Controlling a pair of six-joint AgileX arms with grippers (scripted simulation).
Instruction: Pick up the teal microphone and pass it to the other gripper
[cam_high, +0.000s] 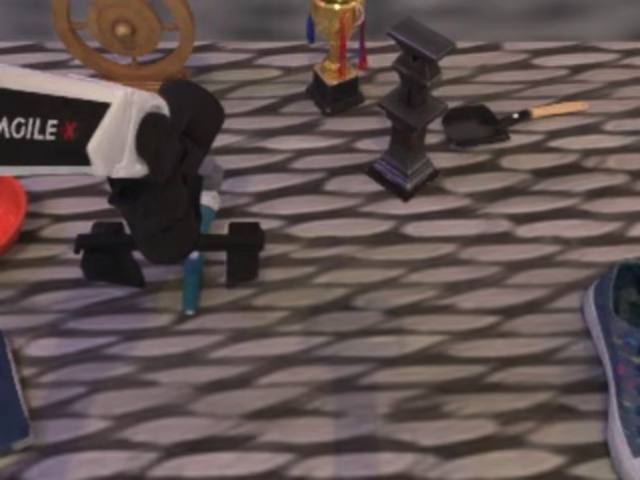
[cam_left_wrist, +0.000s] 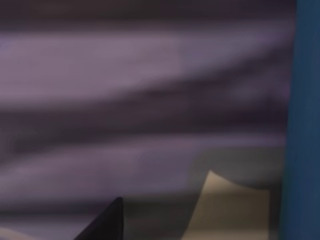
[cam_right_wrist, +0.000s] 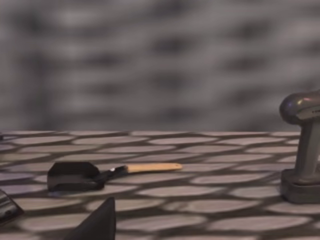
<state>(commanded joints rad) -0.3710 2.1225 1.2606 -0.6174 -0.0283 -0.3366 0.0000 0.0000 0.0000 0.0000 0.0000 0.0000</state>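
My left gripper (cam_high: 190, 235), matte black, sits low at the table's left, its fingers open around the teal microphone (cam_high: 192, 283), whose smooth tapered handle points down over the cobble-patterned table (cam_high: 400, 350).

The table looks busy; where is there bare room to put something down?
The widest bare stretch of table runs across the near middle, between the blue book at the left edge and the sneaker at the right. The far edge is crowded: wooden wheel, trophy, black pedestal, small shovel.
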